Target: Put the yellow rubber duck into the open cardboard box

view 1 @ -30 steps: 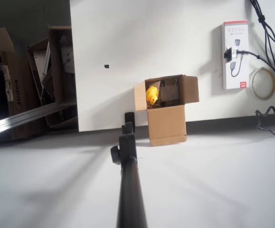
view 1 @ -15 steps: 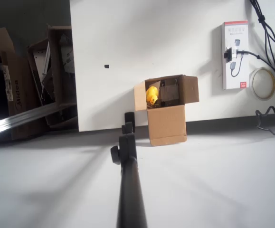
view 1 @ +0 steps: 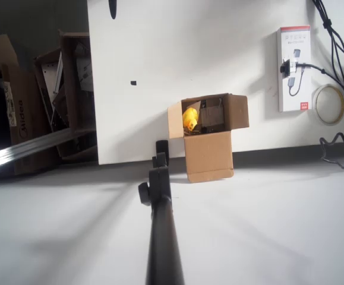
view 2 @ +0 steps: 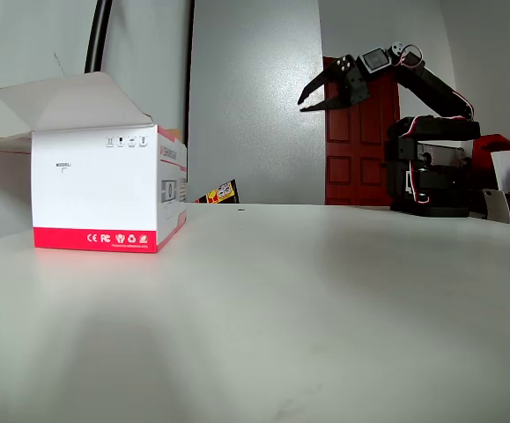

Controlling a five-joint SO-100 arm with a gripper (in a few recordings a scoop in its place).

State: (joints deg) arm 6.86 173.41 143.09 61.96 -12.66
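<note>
The yellow rubber duck (view 1: 189,118) lies inside the open cardboard box (view 1: 209,155), against its left wall, in the overhead view. The box stands near the table's front edge with its flaps up. In the fixed view my gripper (view 2: 300,101) hangs high in the air at the far right of the table, open, with nothing between its fingers. A dark tip of the gripper (view 1: 112,7) pokes in at the top edge of the overhead view, far from the box.
A white-and-red package (view 1: 293,68) (view 2: 105,189) lies on the table with a cable plugged near it. A tape roll (view 1: 328,104) and cables sit at the right edge. A black pole (view 1: 160,225) crosses the foreground. Cluttered cardboard boxes (view 1: 65,89) stand left of the table.
A dark gripper tip has come into the top edge of the overhead view. The duck and the box have not moved.
</note>
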